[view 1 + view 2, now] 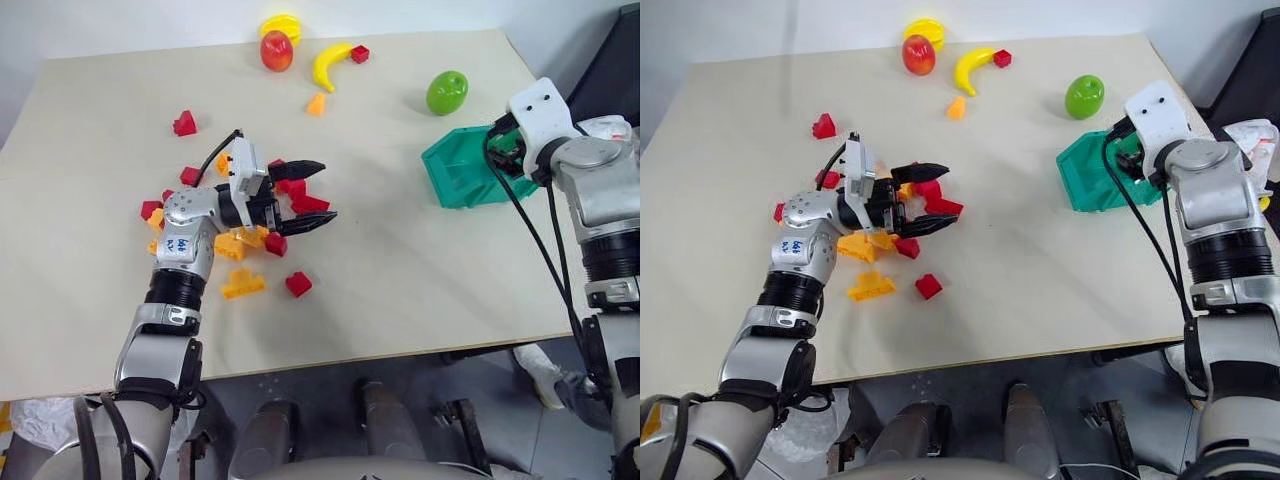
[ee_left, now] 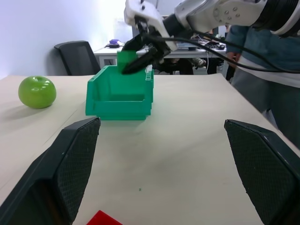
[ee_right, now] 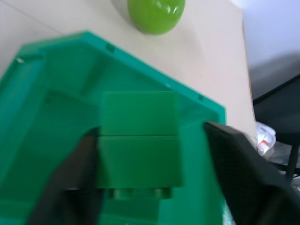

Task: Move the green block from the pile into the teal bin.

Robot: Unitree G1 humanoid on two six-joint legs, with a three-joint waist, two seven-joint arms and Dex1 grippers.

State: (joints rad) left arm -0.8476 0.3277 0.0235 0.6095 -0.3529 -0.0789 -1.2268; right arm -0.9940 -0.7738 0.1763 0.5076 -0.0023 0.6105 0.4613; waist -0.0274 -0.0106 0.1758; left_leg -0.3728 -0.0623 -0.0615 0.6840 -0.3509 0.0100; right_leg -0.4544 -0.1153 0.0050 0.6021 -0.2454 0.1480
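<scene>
Pale beige counter [image 1: 420, 280] is carrying everything, with an office chair and desks showing behind it in the left wrist view. At far left, the pile [image 1: 235, 245] of red and orange bricks is lying loosely spread, with one red brick [image 1: 184, 124] lying apart from it. Left end effector [image 1: 305, 198] is hovering over the pile's right part, fingers spread wide, holding nothing. Toward the far edge, a red-orange fruit [image 1: 276, 50], a banana [image 1: 330, 64] and a small orange piece [image 1: 316, 104] are lying. Further right, a shiny lime-green fruit [image 1: 446, 92] is sitting just behind the teal bin [image 1: 455, 175]. Right end effector [image 2: 140, 52] is hanging over the bin's opening, fingers parted; the green block [image 3: 139, 140] is sitting between them above the bin's interior, and whether the fingers are gripping it cannot be told. At far right, a person's sleeve [image 2: 262, 51] is showing.
</scene>
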